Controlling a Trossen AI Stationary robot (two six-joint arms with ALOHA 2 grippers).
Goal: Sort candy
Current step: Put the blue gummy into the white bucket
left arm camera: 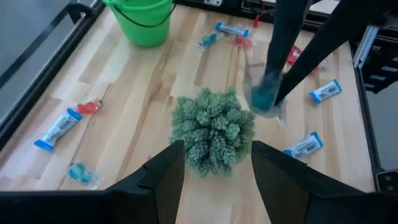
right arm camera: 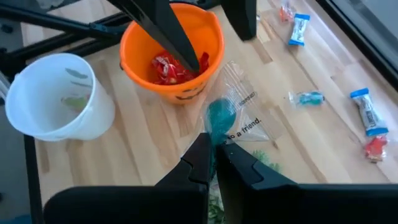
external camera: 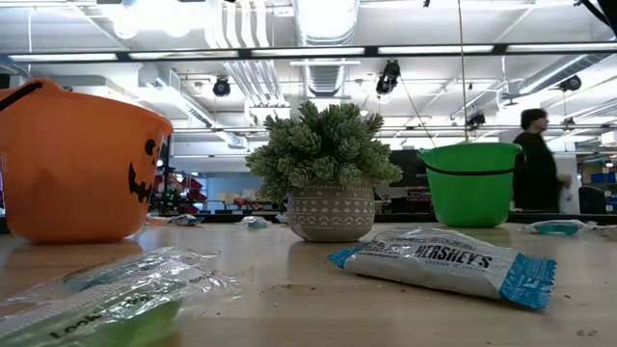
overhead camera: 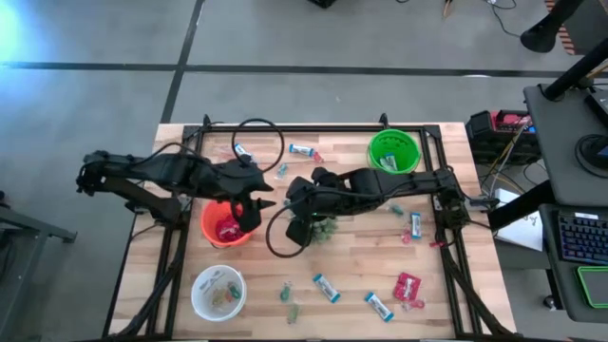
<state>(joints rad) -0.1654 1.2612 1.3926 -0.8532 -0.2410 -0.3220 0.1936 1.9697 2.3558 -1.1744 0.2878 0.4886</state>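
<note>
While right gripper (right arm camera: 212, 152) jaws pinch a teal candy in clear crinkly wrapper (right arm camera: 225, 118) above the wooden worktop (right arm camera: 155, 134) | left gripper (left arm camera: 214, 165) jaws spread, to the right of orange pumpkin-face plastic bucket (right arm camera: 177, 81) holding red packets (right arm camera: 168, 67)

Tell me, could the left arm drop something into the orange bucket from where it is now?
No. The left gripper hangs open to the right of the orange bucket, whose top is uncovered with only red candy inside. The right gripper, holding a teal candy, sits beside it.
</note>
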